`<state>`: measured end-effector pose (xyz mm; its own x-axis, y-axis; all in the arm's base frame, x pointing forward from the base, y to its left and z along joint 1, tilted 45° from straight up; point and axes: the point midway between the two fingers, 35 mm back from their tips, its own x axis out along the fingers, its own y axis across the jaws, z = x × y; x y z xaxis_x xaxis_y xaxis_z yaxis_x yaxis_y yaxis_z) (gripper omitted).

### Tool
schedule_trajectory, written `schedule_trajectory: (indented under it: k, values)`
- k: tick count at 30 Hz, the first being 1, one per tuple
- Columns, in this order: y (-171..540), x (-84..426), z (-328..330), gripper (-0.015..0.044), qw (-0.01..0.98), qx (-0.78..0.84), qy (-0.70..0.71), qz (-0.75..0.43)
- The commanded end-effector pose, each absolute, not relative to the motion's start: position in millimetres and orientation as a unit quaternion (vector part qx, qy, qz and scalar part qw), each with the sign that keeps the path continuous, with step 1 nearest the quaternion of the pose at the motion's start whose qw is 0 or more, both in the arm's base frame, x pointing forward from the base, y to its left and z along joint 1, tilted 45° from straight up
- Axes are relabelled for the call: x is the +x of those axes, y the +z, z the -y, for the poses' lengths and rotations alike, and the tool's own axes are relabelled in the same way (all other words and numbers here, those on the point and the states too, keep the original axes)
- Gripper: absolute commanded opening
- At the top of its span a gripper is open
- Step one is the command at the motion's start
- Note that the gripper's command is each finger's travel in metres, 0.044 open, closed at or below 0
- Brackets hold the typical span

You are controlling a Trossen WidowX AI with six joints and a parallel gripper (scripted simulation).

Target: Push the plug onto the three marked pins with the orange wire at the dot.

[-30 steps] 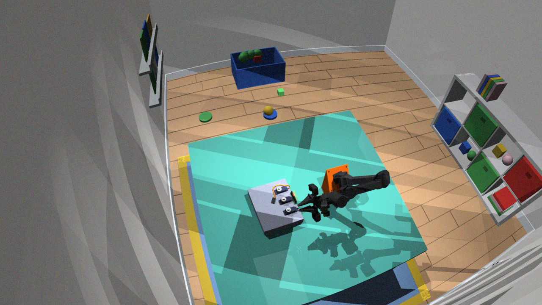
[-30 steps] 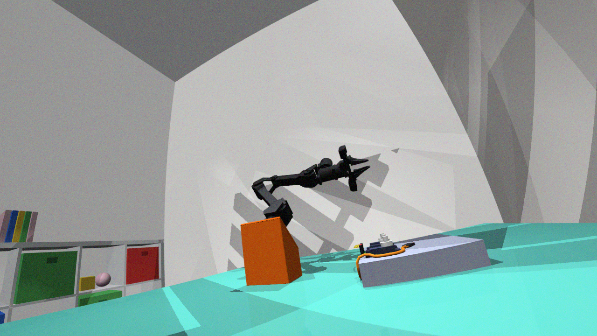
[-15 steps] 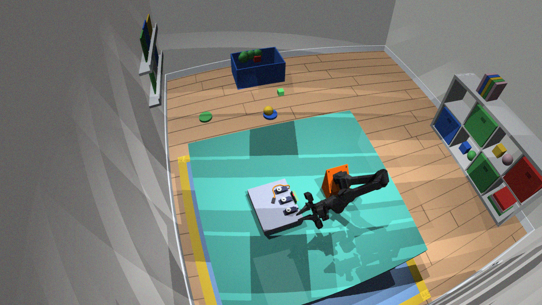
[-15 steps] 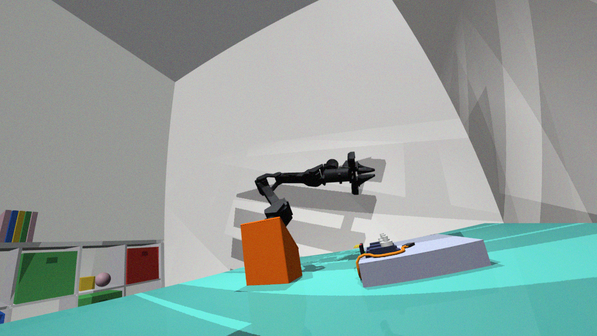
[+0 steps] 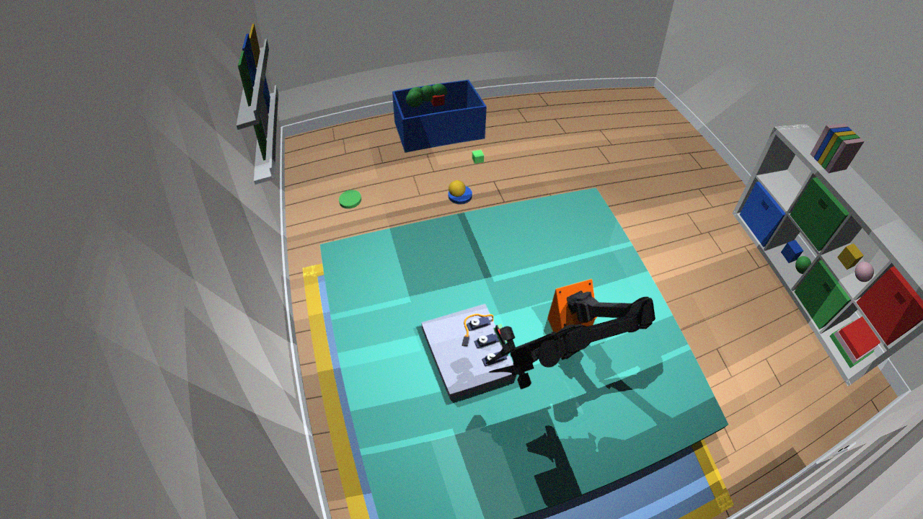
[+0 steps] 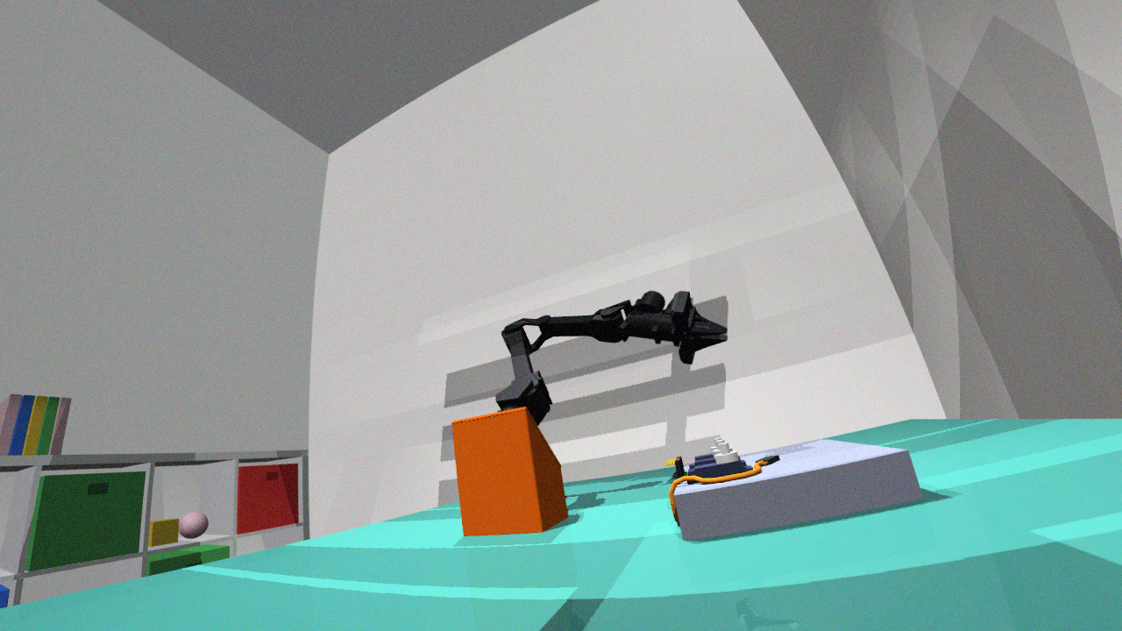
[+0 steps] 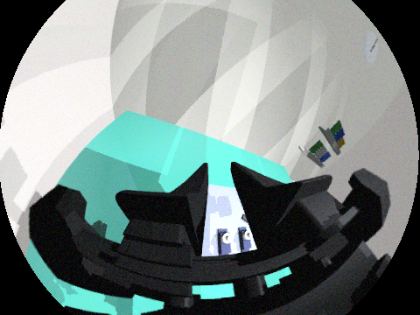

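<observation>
The pale lavender holder (image 5: pixel 436 333) (image 6: pixel 800 503) (image 7: pixel 213 193) lies on the table. The servo (image 5: pixel 477 321) with the orange lead is at its far end in the top view. The lead curves to the dark plug (image 5: pixel 465 340) (image 6: pixel 770 457), which lies on the holder's top. In the wrist view the plug is mostly hidden behind the right finger. The pins (image 6: pixel 671 463) stick out at the arm-side edge; their marking is too small to read. My gripper (image 5: pixel 491 365) (image 6: pixel 726 330) (image 7: pixel 219 166) is partly open and empty, high above the holder, fingers pointing roughly level.
Two more servos stand on the holder, one at its middle (image 5: pixel 484 339) and one (image 5: pixel 492 357) beneath the fingers in the top view. An orange block (image 5: pixel 559 313) (image 6: pixel 501 474) carries the arm's base. The turquoise table (image 5: pixel 361 284) (image 6: pixel 376 564) surrounds both.
</observation>
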<state>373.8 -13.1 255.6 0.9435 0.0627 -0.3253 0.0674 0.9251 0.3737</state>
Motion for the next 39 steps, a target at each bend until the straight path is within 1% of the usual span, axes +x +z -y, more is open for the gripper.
schedule_trajectory:
  k: [1, 20, 39]
  values:
    - [243.6, 380.5, 14.6, 0.0115, 0.953, 0.228, -0.005, -0.198]
    - [171.7, 406.7, 29.5, 0.0115, 0.836, 0.417, -0.067, -0.350]
    - [101.2, 414.1, 44.5, 0.0115, 0.646, 0.585, -0.170, -0.460]
